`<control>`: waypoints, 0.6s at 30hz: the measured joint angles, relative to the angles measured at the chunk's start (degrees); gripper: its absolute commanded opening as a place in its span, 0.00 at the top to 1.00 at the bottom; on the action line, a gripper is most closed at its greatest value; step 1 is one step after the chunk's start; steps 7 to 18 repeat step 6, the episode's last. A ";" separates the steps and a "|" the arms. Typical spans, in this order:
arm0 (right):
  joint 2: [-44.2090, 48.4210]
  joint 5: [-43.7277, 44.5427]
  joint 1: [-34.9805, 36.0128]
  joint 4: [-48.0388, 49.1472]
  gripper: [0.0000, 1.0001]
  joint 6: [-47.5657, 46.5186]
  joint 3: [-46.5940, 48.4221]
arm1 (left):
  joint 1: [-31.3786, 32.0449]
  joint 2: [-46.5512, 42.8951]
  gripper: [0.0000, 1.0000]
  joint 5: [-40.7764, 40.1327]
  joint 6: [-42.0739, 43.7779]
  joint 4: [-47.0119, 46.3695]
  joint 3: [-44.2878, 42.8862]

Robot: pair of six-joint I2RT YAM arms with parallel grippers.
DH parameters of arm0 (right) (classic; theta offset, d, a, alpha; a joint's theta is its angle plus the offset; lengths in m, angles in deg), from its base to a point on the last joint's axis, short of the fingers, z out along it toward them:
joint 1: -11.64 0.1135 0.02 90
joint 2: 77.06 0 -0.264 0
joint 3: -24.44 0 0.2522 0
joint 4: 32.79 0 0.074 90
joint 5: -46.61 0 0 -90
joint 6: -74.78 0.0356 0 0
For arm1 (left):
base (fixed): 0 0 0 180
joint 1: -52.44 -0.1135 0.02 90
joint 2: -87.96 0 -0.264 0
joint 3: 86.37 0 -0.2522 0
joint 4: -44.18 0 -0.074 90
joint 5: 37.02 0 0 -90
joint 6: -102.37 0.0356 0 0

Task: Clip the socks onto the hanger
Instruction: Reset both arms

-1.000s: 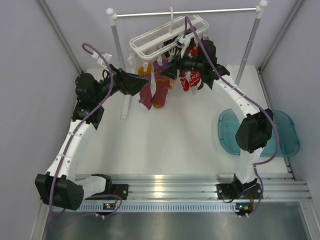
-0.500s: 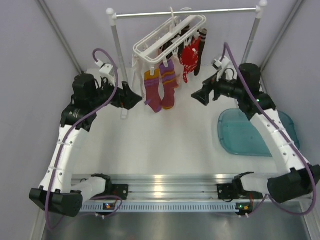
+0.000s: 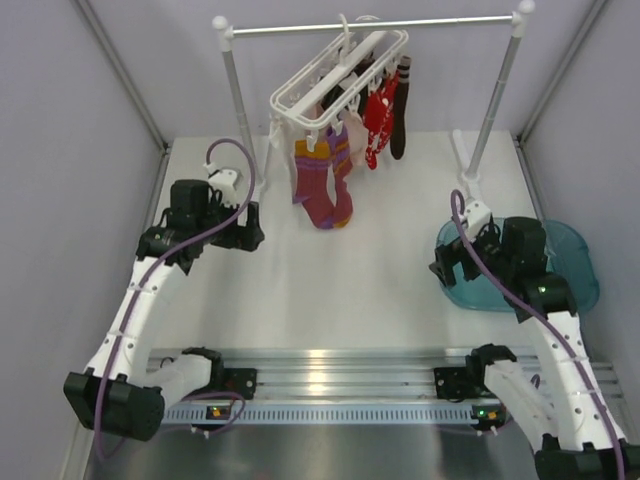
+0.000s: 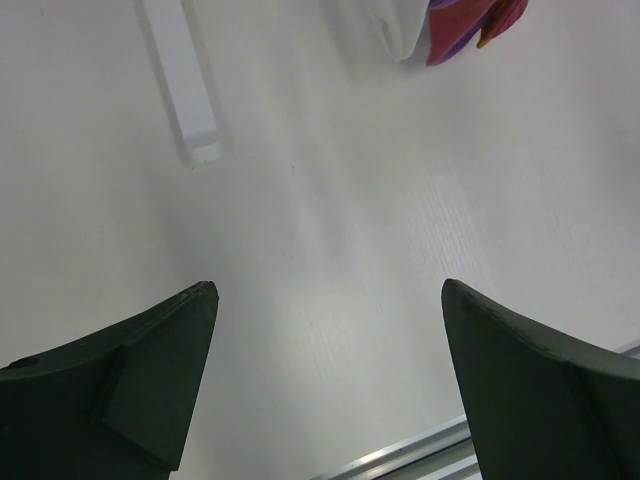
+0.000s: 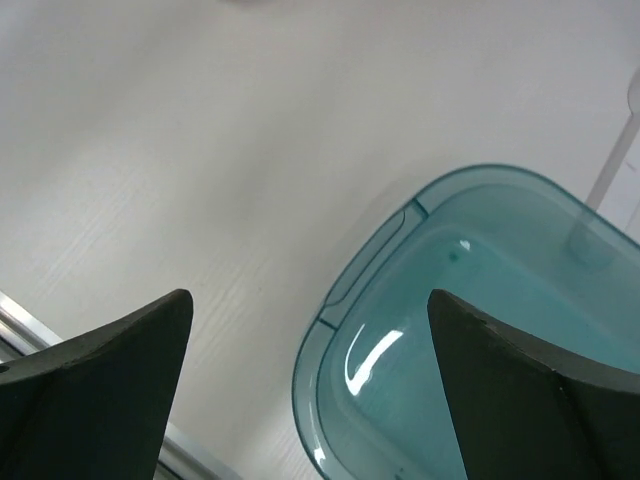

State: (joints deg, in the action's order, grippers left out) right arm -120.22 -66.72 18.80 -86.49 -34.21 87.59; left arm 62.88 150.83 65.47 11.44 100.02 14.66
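Socks (image 3: pixel 322 190) on hanger (image 3: pixel 300 97), hanger on rail (image 3: pixel 430 21) — tilted

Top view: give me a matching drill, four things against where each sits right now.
1 hanger
2 purple socks
3 tub
4 left tool

A open, over the table
B hooked on the rail
C clipped, dangling under the hanger
D on the table, partly under the right tool

Pairs: 1-B, 2-C, 3-D, 4-A

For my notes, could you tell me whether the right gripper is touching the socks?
Apart: the top view shows the right gripper near the teal tub, well clear of the hanging socks.
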 measured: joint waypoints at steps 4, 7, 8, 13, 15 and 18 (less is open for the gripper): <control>5.09 0.61 -2.49 -1.79 0.00 -0.55 -3.98 | -0.02 -4.09 0.02 -1.68 1.05 0.42 3.80; 6.05 0.59 -3.04 -1.68 0.00 -0.55 -3.96 | -0.02 -5.62 0.02 -2.14 1.20 0.70 4.00; 6.05 0.59 -3.04 -1.68 0.00 -0.55 -3.96 | -0.02 -5.62 0.02 -2.14 1.20 0.70 4.00; 6.05 0.59 -3.04 -1.68 0.00 -0.55 -3.96 | -0.02 -5.62 0.02 -2.14 1.20 0.70 4.00; 6.05 0.59 -3.04 -1.68 0.00 -0.55 -3.96 | -0.02 -5.62 0.02 -2.14 1.20 0.70 4.00; 6.05 0.59 -3.04 -1.68 0.00 -0.55 -3.96 | -0.02 -5.62 0.02 -2.14 1.20 0.70 4.00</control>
